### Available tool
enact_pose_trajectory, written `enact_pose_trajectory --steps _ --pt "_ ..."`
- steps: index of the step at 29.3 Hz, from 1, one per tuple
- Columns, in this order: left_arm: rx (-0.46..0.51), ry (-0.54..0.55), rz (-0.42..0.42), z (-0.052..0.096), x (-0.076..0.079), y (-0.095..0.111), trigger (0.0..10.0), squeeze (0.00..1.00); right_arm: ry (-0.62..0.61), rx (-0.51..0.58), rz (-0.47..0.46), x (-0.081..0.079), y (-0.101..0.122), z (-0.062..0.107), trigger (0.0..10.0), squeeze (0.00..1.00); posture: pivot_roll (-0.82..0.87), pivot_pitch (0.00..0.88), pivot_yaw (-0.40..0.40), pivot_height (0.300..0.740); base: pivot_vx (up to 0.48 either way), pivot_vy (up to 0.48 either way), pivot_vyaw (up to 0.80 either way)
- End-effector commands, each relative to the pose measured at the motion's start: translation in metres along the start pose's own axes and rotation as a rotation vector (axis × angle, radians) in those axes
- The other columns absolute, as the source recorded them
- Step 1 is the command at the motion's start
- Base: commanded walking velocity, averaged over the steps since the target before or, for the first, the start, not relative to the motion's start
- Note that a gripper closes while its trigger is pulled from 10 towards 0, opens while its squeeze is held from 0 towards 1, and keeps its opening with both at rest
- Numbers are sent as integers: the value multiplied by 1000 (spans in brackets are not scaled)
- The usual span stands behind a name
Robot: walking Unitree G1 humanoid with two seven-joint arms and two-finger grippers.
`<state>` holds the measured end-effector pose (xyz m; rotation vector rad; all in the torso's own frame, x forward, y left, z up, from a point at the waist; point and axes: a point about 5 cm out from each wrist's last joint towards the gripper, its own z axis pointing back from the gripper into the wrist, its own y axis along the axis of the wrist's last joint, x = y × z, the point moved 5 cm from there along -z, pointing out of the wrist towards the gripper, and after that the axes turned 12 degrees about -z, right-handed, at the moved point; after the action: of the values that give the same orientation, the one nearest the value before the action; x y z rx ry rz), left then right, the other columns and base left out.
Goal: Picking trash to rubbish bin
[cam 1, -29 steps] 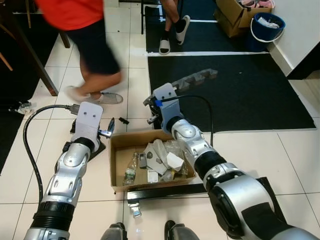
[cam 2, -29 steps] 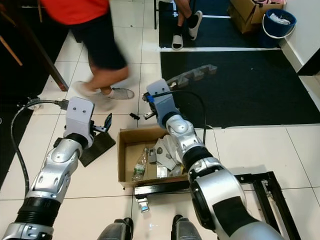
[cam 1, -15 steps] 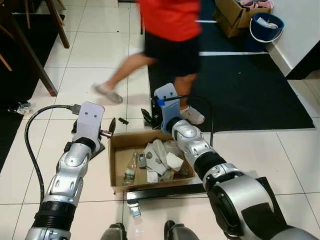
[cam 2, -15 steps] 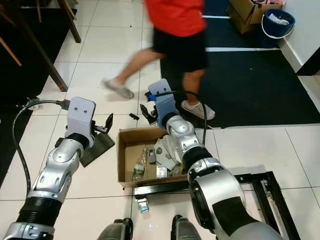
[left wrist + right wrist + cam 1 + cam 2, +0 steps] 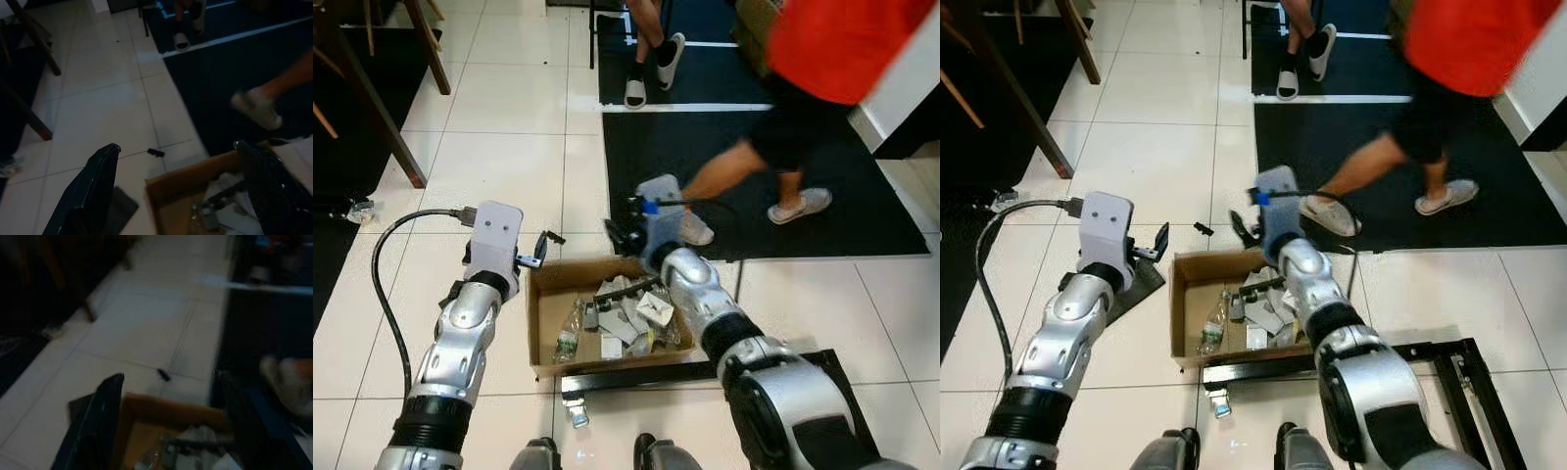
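Head views: cardboard box (image 5: pixel 544 323) of trash (image 5: pixel 628 311) on the floor, a person (image 5: pixel 822 69) walking past behind. Left claw (image 5: pixel 540 247) at the box's rear-left corner, right claw (image 5: pixel 619 233) over its rear rim. Wrist views: both claws spread wide, empty. Small black scrap (image 5: pixel 156 152) lies on the tile beyond; advise waiting for clear passage, then lowering squarely.

A home's tiled room: white floor tiles (image 5: pixel 509 157); dark rug (image 5: pixel 773 245); wooden chair legs (image 5: pixel 396 147)
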<state>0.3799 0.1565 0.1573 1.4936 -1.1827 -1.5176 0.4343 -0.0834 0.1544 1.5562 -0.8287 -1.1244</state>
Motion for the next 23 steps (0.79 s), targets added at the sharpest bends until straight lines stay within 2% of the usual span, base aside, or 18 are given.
enact_pose_trajectory --steps 1,2,3,4,5,6,8,14,18,21,22,23 --pt "12 -56 16 7 15 -4 10000 0 -64 20 -44 16 -5 9 10000 0 29 209 3 740 0 0 0" --pt "42 -96 39 13 25 0 10000 0 -121 38 -60 33 -10 21 10000 0 21 188 8 740 0 0 0" --pt "42 -96 39 13 25 0 10000 0 -121 38 -60 33 -10 21 10000 0 21 188 8 740 0 0 0" --pt "63 -121 57 17 31 2 10000 0 -158 49 -68 43 -13 29 10000 0 19 180 10 740 0 0 0" --pt "92 -159 92 26 41 5 10000 0 -255 87 -72 69 -18 54 10000 0 5 134 17 740 0 0 0" --pt "92 -159 92 26 41 5 10000 0 -255 87 -72 69 -18 54 10000 0 5 134 17 740 0 0 0" --pt "98 -160 119 31 42 4 10000 0 -297 139 -60 82 -15 77 10000 0 -1 132 17 740 0 0 0" --pt "99 -104 159 29 42 8 10000 0 -288 179 -5 83 -10 115 10000 0 -27 112 9 740 0 0 0" --pt "115 -150 142 27 54 12 10000 0 -257 144 -15 71 -13 113 10000 0 -30 121 3 740 0 0 0" --pt "103 -139 147 23 54 12 10000 0 -247 136 3 63 -13 109 10000 0 -30 107 2 740 0 0 0" --pt "110 -134 154 21 55 15 10000 0 -222 114 51 54 -13 103 10000 0 -29 105 -11 740 0 0 0" --pt "110 -134 154 21 55 15 10000 0 -222 114 51 54 -13 103 10000 0 -29 105 -11 740 0 0 0"
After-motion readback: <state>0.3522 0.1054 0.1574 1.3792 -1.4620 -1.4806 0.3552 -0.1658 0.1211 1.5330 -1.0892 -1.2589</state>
